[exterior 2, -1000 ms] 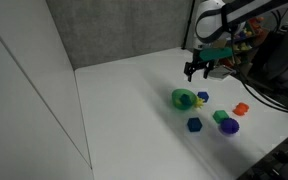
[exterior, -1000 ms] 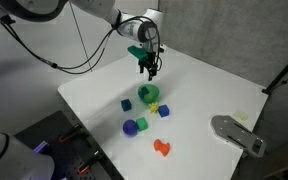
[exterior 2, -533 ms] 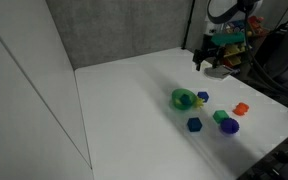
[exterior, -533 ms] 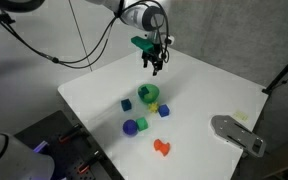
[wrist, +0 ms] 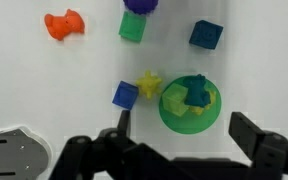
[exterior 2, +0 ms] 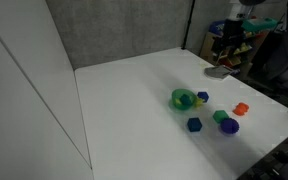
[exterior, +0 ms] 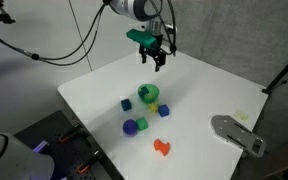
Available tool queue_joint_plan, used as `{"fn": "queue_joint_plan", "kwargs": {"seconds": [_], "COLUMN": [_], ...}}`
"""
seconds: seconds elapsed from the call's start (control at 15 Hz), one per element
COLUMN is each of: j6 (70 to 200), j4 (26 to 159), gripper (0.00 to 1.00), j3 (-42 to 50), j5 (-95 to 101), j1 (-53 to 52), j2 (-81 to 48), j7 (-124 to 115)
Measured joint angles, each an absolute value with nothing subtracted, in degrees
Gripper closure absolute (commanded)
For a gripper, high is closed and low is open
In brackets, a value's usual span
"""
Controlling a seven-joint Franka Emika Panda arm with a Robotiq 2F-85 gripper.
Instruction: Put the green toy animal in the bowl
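The lime-green bowl [wrist: 170, 116] stands on the white table and shows in both exterior views [exterior: 149, 95] [exterior 2: 184, 99]. In the wrist view the dark teal green toy animal [wrist: 195, 91] lies inside the bowl, beside a lighter green block [wrist: 177, 103] and a yellow piece. My gripper [wrist: 187, 135] is open and empty, its fingers well apart, high above the bowl. In the exterior views it hangs above the far part of the table [exterior: 152, 57] [exterior 2: 224, 45], well clear of the toys.
A yellow star piece [wrist: 149, 83] touches the bowl's rim. Around it lie two blue cubes [wrist: 125, 94] [wrist: 206, 35], a bright green block [wrist: 133, 27], a purple ball [wrist: 139, 4] and an orange toy [wrist: 63, 24]. A grey flat object [exterior: 239, 135] lies near a table edge.
The gripper has risen and shifted a little, still high above the table. The toys have not moved.
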State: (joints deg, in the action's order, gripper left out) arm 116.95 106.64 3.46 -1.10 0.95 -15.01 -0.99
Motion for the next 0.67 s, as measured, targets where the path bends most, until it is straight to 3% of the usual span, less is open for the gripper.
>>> {"fn": "queue_joint_plan", "kwargs": {"seconds": [0.67], "j6": [114.73], "j4": [127.09], "gripper": [0.0], "j3": [3.47], "j5": [1.72], "j1": [1.03], "j2": [6.49], "j7": [-1.86]}}
